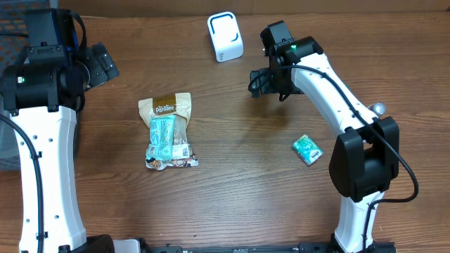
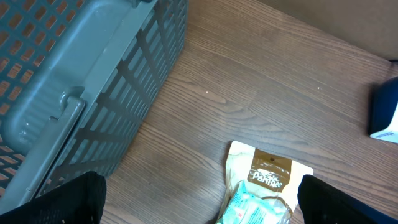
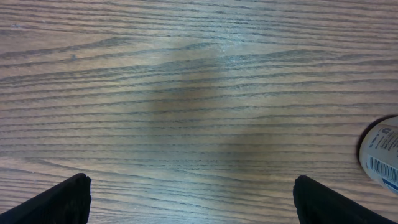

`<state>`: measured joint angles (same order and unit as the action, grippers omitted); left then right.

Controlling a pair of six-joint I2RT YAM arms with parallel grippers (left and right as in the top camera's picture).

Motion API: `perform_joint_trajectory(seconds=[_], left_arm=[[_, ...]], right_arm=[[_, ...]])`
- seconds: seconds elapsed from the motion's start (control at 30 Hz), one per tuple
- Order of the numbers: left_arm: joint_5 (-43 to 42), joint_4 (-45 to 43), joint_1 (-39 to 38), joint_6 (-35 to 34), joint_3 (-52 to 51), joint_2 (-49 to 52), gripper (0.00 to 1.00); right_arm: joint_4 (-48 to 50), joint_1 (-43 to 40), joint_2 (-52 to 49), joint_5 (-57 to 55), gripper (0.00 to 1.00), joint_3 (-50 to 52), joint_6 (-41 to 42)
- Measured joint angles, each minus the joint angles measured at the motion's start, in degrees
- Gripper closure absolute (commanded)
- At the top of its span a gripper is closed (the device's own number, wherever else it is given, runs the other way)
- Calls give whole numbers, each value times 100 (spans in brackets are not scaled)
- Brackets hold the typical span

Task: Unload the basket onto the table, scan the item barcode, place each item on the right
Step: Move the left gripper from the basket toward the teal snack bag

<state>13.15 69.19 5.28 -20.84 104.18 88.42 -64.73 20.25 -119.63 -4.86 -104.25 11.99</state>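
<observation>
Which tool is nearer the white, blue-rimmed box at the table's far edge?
Right. The right tool hangs just beside the white blue-rimmed box, on its right; the left tool is much farther off on its left.

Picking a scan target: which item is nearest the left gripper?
The tan pouch, left of centre and in the left wrist view; the small green pack sits far right.

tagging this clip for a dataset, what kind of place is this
Probably a lab tabletop mocked up as a shop checkout: a wood-grain table with a snack pouch, a small white device that may be the scanner, and a grey plastic basket.
</observation>
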Motion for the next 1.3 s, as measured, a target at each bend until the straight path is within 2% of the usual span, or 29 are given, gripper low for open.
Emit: perform_joint_trajectory(seconds=[0.6, 1.07, 1.3], left_arm=[[0, -28, 17, 0, 4, 118, 0], [-2, -70, 184, 0, 22, 2931, 0], [-2, -481, 168, 2, 22, 4142, 0]], right_arm=[[2, -2, 0, 0, 0, 0, 0], [2, 0, 0, 0, 0, 0, 0], [2, 0, 0, 0, 0, 0, 0]])
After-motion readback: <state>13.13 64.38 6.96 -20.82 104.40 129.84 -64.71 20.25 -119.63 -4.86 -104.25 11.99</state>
